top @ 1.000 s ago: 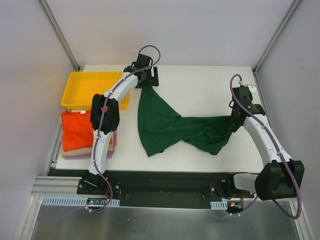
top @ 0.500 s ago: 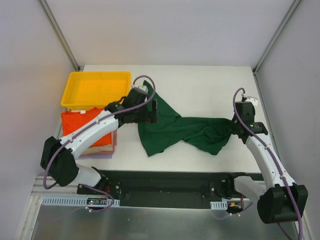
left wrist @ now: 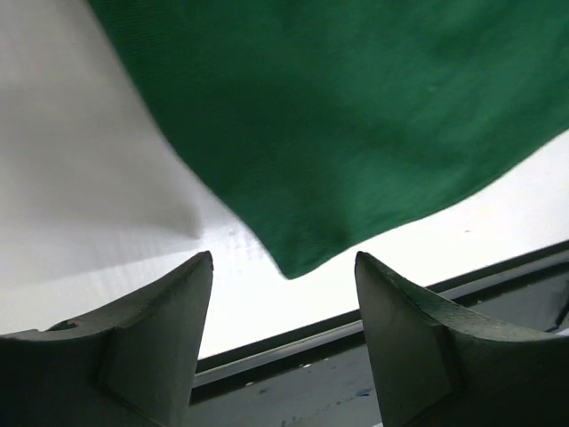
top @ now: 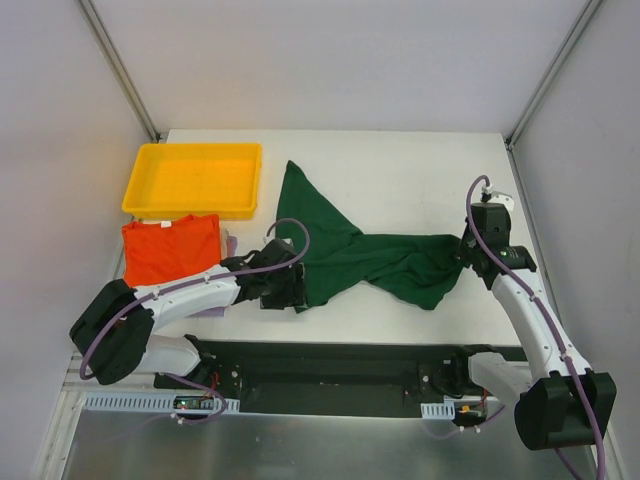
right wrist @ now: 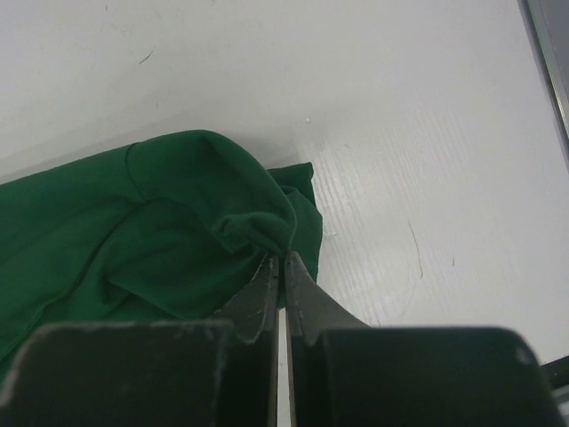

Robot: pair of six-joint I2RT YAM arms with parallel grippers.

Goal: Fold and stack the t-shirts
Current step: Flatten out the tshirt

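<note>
The dark green t-shirt (top: 355, 250) lies crumpled across the middle of the white table (top: 400, 170). My left gripper (top: 292, 292) is open and empty, low over the shirt's near-left corner (left wrist: 302, 253), which lies on the table between its fingertips (left wrist: 191, 276). My right gripper (top: 468, 245) is shut on a fold at the shirt's right edge (right wrist: 267, 227). The orange t-shirt (top: 170, 248) tops the stack at the left, with a pale pink-lilac edge (top: 232, 243) showing under it.
A yellow plastic tray (top: 193, 178) stands at the back left, behind the stack. The table's near edge and a dark rail (left wrist: 373, 342) lie just beyond the left gripper. Grey walls close in on both sides.
My left gripper let go of the shirt's top-left corner and swung down to the near-left corner. That released corner now lies flat at the back. The right gripper kept its hold.
</note>
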